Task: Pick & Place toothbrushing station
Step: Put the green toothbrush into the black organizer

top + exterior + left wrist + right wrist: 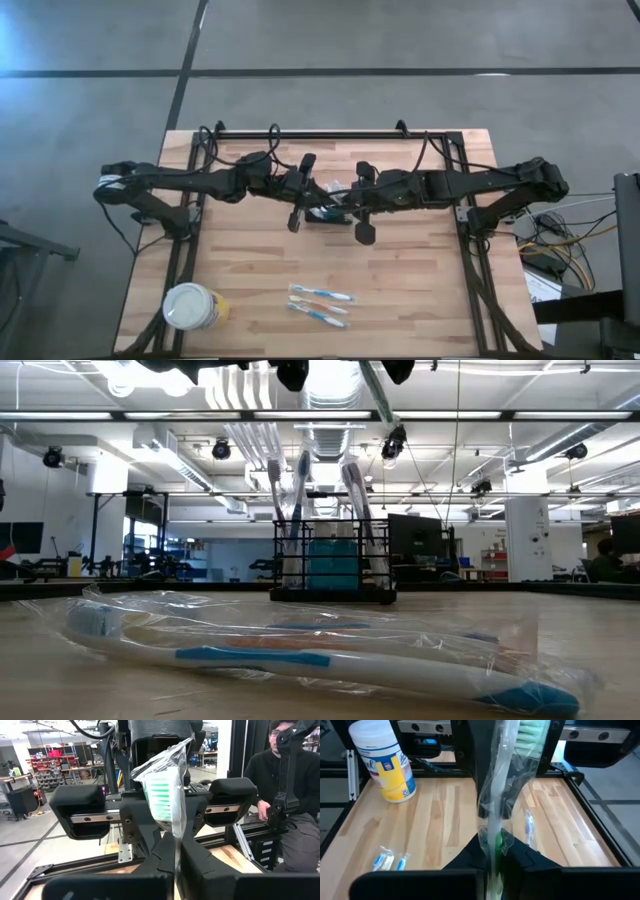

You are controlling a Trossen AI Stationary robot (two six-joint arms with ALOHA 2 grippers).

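The toothbrushing station, a black wire-mesh basket (333, 560), stands at the table's middle (325, 213). Three toothbrushes stand in it, leaning on its rim. Above it my two grippers meet, the left (303, 193) and the right (352, 200). Both are shut on one toothbrush in a clear plastic wrapper (165, 790), with green bristles and a green handle (495, 842). It stands roughly upright between them, head up. In the low view the held brush's lower end hangs in at the picture's top. My left gripper (176, 870) pinches the wrapper's upper part between its two fingers, coming in level from the table's left. The brush's head rises above the fingers, clear of the table. My right gripper (492, 870) pinches the wrapped handle (493, 851) between its two fingers, slanting down from the table's right. The brush runs up and away from the fingers, its bristle end (535, 732) near my left gripper.
Three wrapped toothbrushes (320, 294) (318, 314) lie near the table's front edge, close to the low camera (300, 655). A white-lidded yellow tub (190, 307) stands at the front left corner. A person (280, 795) sits beyond the table's right side.
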